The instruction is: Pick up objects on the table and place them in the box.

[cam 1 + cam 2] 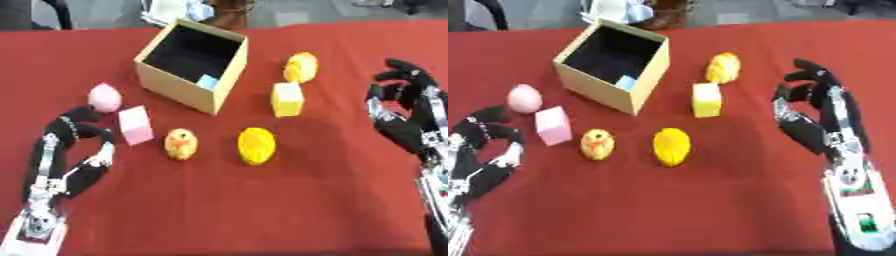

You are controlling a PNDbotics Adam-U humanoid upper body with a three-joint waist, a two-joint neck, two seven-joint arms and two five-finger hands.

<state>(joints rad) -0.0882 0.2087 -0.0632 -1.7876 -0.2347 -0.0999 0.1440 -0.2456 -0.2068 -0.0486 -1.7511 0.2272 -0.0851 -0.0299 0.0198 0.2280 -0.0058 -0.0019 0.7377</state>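
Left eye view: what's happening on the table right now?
Neither hand holds anything. The left hand is held open by the pink block and pink egg; the right hand hovers open at right. A light blue piece sits in the box. Four yellow items remain on the red cloth.

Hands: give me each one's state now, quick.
Left hand: open, holding nothing, beside the pink block.
Right hand: open, holding nothing.
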